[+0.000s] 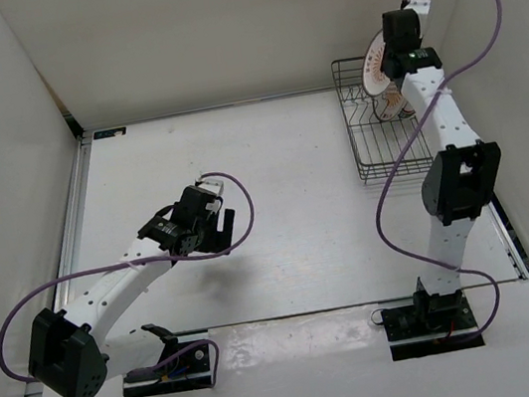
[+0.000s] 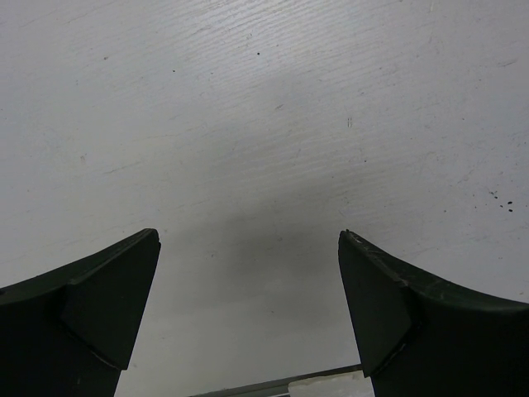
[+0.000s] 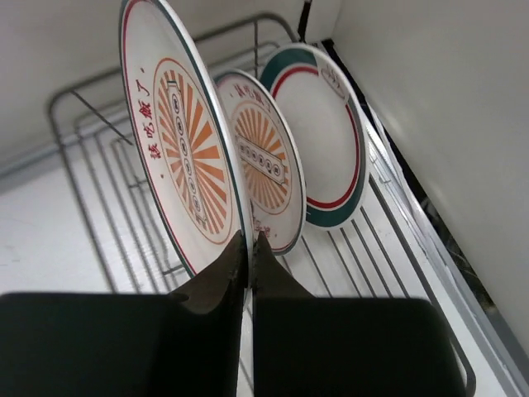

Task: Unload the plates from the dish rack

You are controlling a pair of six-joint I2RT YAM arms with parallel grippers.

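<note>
Judged barely begun. Nothing laid out on the counter in the top view; three plates counted in the right wrist view, two on edge in the dish rack at the far right corner, the third held up above it. Nearest: a sunburst plate, pinched at its lower rim by the right gripper, jaws narrowed to a slit around the china. Just behind it, a second sunburst plate; furthest back, a green-banded plate with a thin red ring inside the band. The gripped plate hangs clear of the tines. Left to do, on this reading: carry over, set down, then lift out and do the same twice more.

From above only: the placing of everything. Rack toward the right edge, right arm stretched over it, left gripper well apart, near the middle of the counter toward the left edge. But just two plate faces made out there, the rest masked by the wrist. From the right wrist only: the count, the patterns, the grip itself. From the left wrist only: left jaws spread wide, holding nothing, bare white surface between the fingertips.
</note>
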